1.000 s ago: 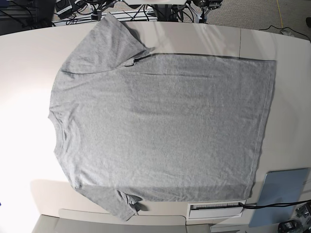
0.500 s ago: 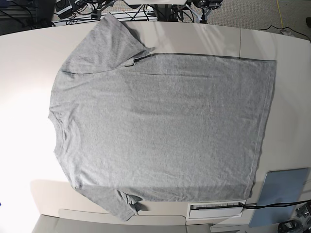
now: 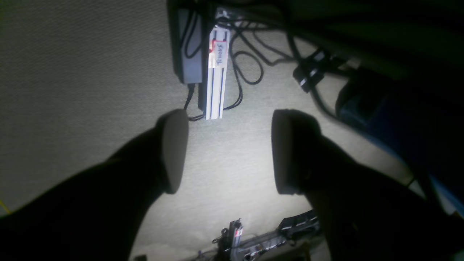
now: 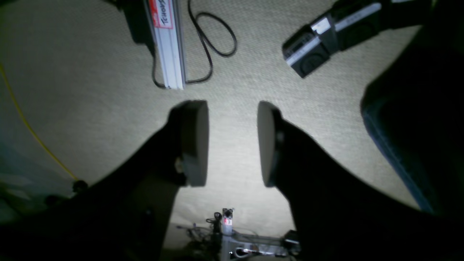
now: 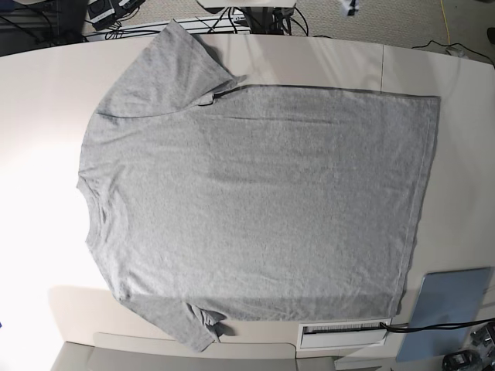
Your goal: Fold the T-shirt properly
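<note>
Both pincers, left gripper (image 3: 226, 152) and right gripper (image 4: 232, 143), hang apart over the floor (image 3: 90, 72). The T-shirt (image 5: 255, 201) lies flat on the table (image 5: 46, 100).

- The white aluminium rail (image 4: 166, 43) on the beige carpet floor carries a white label with a red edge (image 4: 162, 12), handwritten, reading roughly "THOUS…"; its top is cut off.
- The same label (image 3: 218, 53) in the left wrist view is small and sideways but roughly readable.
</note>
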